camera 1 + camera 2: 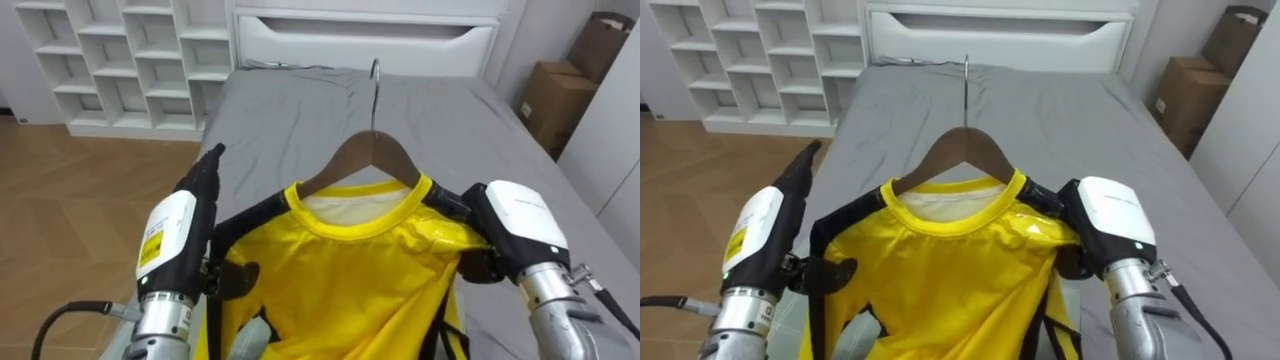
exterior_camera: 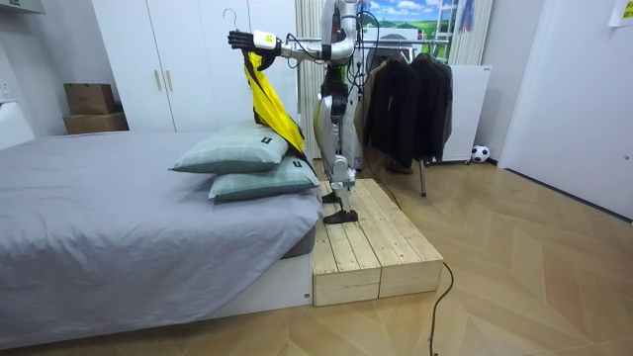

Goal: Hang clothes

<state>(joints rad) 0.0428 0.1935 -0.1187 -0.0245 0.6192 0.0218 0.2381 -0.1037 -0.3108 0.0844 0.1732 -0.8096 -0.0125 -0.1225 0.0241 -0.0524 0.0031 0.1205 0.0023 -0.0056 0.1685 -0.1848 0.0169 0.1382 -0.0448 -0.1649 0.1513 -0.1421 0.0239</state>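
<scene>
Shirt [image 1: 350, 270] on hanger [image 1: 345, 156] seems propped on straight-fingered left hand [image 1: 195, 200]; cannot tell for right hand [image 1: 520, 220]; tilting could drop it.

A grey bed [image 1: 440, 120] stretches toward 12 o'clock and ends at a white headboard [image 1: 365, 40]. A white cubby shelf [image 1: 120, 60] stands at 10 o'clock, and cardboard boxes [image 1: 555, 100] at 2 o'clock. In the room view, two pillows [image 2: 242, 163] are stacked on the bed. A wooden platform [image 2: 371, 242] lies at 5 o'clock from them, against the bed.
</scene>
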